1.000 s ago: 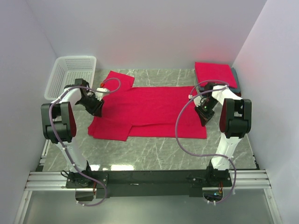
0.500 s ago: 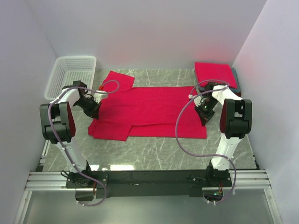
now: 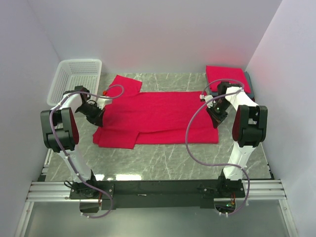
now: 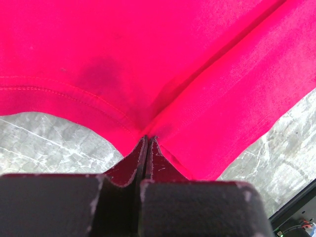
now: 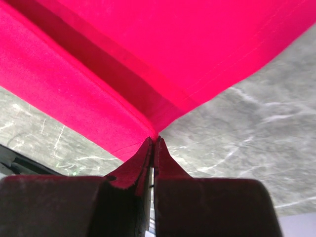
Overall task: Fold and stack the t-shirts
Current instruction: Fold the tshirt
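Observation:
A crimson t-shirt [image 3: 158, 116] lies spread on the marble table, one sleeve at the back left, its near part folded under. My left gripper [image 3: 97, 118] is shut on the shirt's left edge; in the left wrist view the cloth [image 4: 158, 74] pulls to a pinch at my gripper [image 4: 147, 138]. My right gripper [image 3: 215, 117] is shut on the shirt's right edge; in the right wrist view the lifted cloth [image 5: 148, 64] hangs from my gripper [image 5: 154, 139]. A stack of folded shirts [image 3: 228, 79], red on top of grey, sits at the back right.
A white lattice basket [image 3: 75, 81] stands at the back left by the wall. Bare marble table [image 3: 173, 158] lies in front of the shirt. White walls close in the back and both sides.
The right gripper has moved back slightly, away from the near edge, with the shirt's edges held. The shirt's near right corner has drawn up and its near edge has shifted back slightly.

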{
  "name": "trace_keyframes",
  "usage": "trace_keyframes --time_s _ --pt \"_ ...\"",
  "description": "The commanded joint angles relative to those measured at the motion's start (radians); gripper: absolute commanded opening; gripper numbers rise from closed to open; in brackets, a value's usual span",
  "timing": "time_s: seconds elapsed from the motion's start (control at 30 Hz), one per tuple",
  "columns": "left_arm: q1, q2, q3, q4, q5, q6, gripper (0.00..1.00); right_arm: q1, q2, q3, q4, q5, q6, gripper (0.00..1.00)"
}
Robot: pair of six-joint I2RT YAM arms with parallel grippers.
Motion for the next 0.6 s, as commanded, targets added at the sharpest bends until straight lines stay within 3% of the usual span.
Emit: trace_keyframes --time_s 0.0,0.57 --pt "0.008 -0.045 0.052 0.0 0.021 -0.002 0.01 0.001 -0.009 0.056 -0.008 0.006 -0.01 0.0" --pt "0.018 -0.079 0.061 -0.032 0.067 0.024 0.01 -0.002 0.008 0.045 0.014 0.019 -0.016 0.0"
